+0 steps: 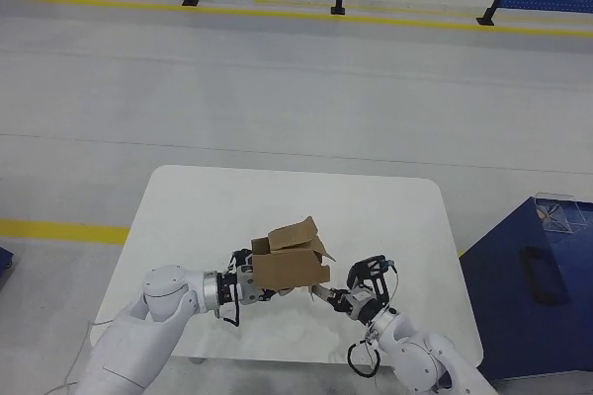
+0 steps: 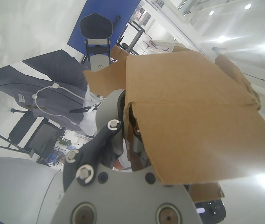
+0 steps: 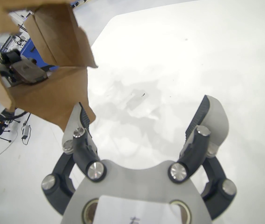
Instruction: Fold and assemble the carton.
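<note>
A brown cardboard carton is held up above the near part of the white table, its flaps standing open on top. My left gripper is at the carton's left side, shut on one wall. In the left wrist view the carton covers one finger of that gripper. My right gripper is just right of the carton's lower corner, open. In the right wrist view the right gripper has one finger against the edge of a carton flap; the other finger is free over the table.
A blue cabinet stands to the right of the table with a clear plastic box on it. Bare tabletop lies beyond and to the right of the carton. Grey floor with yellow lines surrounds the table.
</note>
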